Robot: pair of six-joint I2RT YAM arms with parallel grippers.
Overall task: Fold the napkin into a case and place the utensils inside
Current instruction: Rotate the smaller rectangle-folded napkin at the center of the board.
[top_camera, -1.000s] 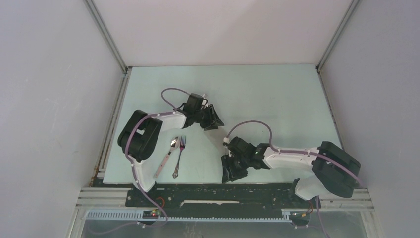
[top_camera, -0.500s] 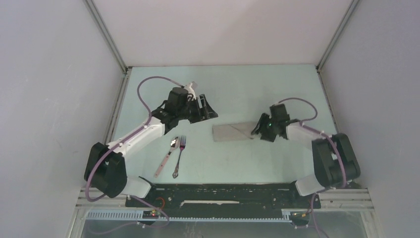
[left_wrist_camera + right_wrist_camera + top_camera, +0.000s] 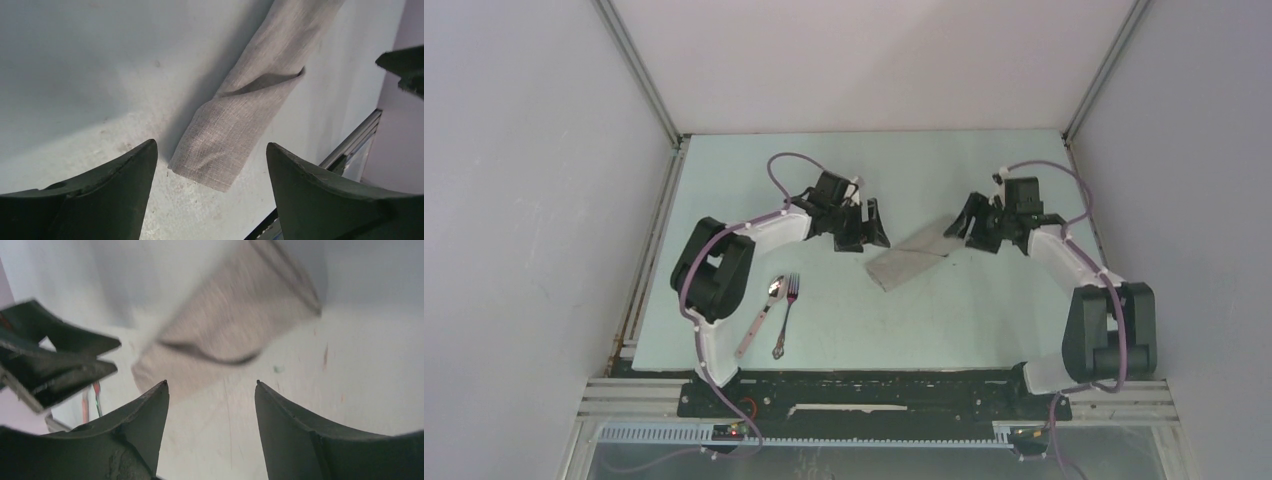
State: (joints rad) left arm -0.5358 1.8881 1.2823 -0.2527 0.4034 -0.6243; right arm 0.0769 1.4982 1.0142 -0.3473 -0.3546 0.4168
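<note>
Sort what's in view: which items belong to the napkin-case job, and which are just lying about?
Job: folded grey napkin; spoon; fork.
Lying about: nothing loose; only the table and the white walls.

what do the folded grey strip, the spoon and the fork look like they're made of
Folded strip: woven cloth, matte grey; the thread grid and a soft crease show up close. Spoon: bright bowl looks like polished metal; pale handle, material unclear. Fork: seems all metal, too small to be sure.
</note>
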